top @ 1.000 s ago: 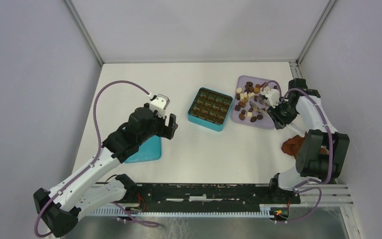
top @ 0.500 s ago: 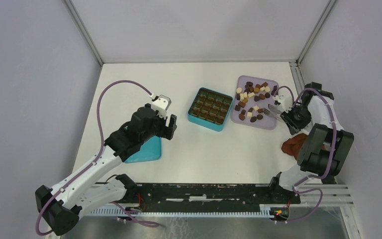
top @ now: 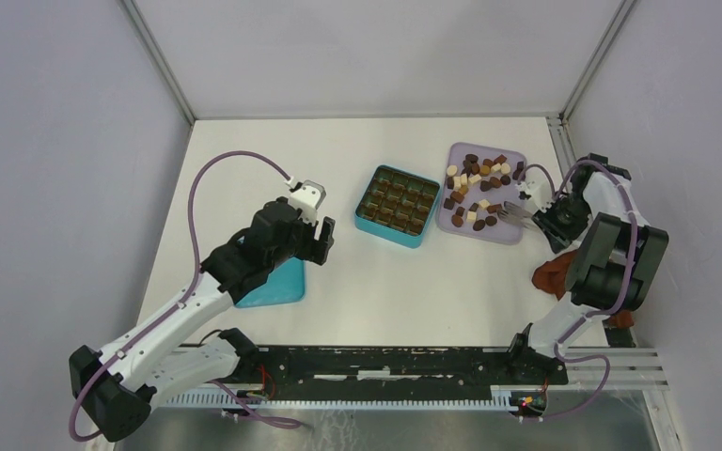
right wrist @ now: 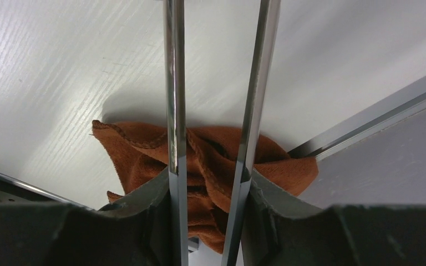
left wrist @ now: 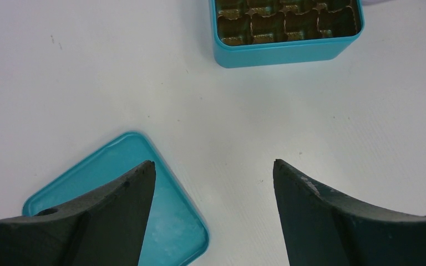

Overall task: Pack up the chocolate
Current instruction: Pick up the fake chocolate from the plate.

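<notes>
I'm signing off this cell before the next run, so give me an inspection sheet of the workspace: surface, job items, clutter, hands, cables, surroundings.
Surface: white table, carrying everything below.
Job's things: chocolate scattered on a lavender tray; open teal box to its left, compartments look unfilled; teal lid partly under the left arm.
Clutter: reddish-brown cloth crumpled at the table's right edge.
Hands: left hand open above bare table beside the lid; right hand shut on metal tongs, at the tray's right side.
Cables: purple cable loops over each arm, not touching the items.
Surroundings: grey walls; metal framing along the table's edges and a rail at the front.
</notes>
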Tool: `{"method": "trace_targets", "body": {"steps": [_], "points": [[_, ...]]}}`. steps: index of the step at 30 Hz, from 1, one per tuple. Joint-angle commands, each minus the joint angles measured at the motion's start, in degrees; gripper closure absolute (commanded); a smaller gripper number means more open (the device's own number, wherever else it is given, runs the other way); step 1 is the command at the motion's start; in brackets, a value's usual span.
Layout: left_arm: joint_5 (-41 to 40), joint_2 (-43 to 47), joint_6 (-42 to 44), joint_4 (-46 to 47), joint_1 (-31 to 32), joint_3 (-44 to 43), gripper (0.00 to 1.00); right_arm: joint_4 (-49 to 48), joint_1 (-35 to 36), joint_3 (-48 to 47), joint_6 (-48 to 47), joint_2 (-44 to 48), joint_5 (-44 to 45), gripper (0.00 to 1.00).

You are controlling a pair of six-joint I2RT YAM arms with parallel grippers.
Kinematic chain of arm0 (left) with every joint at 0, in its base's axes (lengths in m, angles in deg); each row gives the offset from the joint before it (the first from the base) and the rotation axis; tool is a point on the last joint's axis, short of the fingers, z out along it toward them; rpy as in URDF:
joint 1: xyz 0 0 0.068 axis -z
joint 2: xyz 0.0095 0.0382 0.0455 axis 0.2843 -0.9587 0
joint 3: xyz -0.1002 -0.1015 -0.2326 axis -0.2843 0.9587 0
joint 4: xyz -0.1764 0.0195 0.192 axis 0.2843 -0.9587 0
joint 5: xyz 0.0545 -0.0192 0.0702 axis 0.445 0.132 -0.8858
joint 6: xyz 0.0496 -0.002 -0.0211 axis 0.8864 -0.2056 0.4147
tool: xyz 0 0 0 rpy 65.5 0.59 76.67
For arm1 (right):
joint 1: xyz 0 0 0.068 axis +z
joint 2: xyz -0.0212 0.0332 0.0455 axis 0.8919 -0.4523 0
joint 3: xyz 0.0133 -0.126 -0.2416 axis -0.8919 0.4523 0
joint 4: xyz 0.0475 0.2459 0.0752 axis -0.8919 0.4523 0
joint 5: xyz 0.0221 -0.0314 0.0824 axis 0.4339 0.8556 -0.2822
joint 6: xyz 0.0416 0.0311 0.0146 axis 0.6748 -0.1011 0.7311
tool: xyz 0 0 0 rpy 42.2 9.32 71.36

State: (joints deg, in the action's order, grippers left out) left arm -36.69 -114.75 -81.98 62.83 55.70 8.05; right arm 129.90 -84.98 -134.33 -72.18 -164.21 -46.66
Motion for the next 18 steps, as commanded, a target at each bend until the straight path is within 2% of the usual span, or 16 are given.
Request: {"method": "trace_targets", "body": {"steps": [1, 18], "points": [[-0.28, -0.5, 2.7, 0.55, -0.23, -0.25, 0.18, 0.68, -0.3, -4.29, -2.44, -1.62, -1.14, 0.58], [-0.79, -1.04, 2.79, 0.34, -0.24, -0.25, 0.18, 2.82, 1.41, -7.53, -4.69, -4.92, -3.69, 0.57]]}}
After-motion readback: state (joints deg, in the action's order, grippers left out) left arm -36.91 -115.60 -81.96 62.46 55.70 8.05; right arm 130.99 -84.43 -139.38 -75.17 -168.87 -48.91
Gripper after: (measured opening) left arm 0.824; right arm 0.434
